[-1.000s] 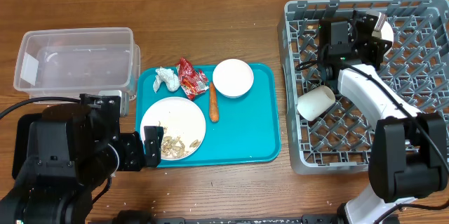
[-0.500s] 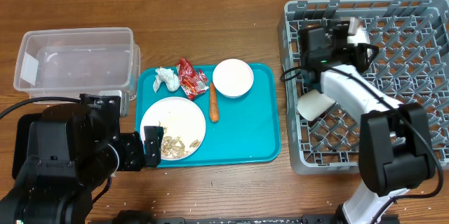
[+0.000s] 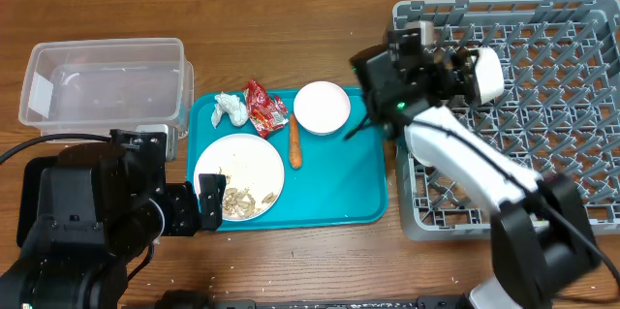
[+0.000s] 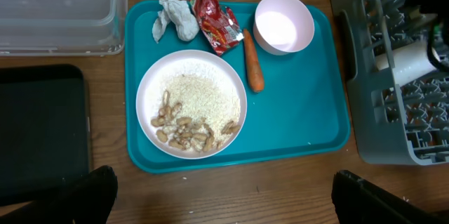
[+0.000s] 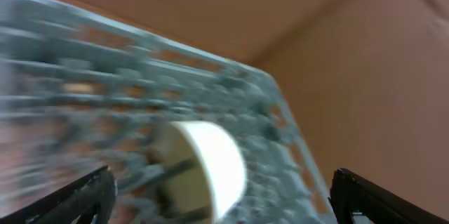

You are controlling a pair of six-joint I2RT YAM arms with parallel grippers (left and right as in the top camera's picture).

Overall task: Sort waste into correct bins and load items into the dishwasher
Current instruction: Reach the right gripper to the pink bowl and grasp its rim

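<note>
The right gripper (image 3: pixel 457 69) has just sprung wide and let go; the white cup (image 3: pixel 487 75) it carried now lies on its side in the dish rack (image 3: pixel 581 106), just past the fingertips; the arm has swung over to the rack's left edge. Two items loaded, I'd say. Everything else waits on the teal tray (image 3: pixel 339 188): plate (image 3: pixel 242 159) with scraps (image 3: pixel 240 200), bowl (image 3: pixel 321 107), tissue (image 3: pixel 231 108), wrapper (image 3: pixel 263 106), carrot (image 3: pixel 294 141). The left gripper (image 4: pixel 224 196) hangs open near the plate, empty.

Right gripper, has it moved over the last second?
Yes. The right gripper has swung left across the grey dish rack, toward the rack's edge beside the teal tray.
</note>
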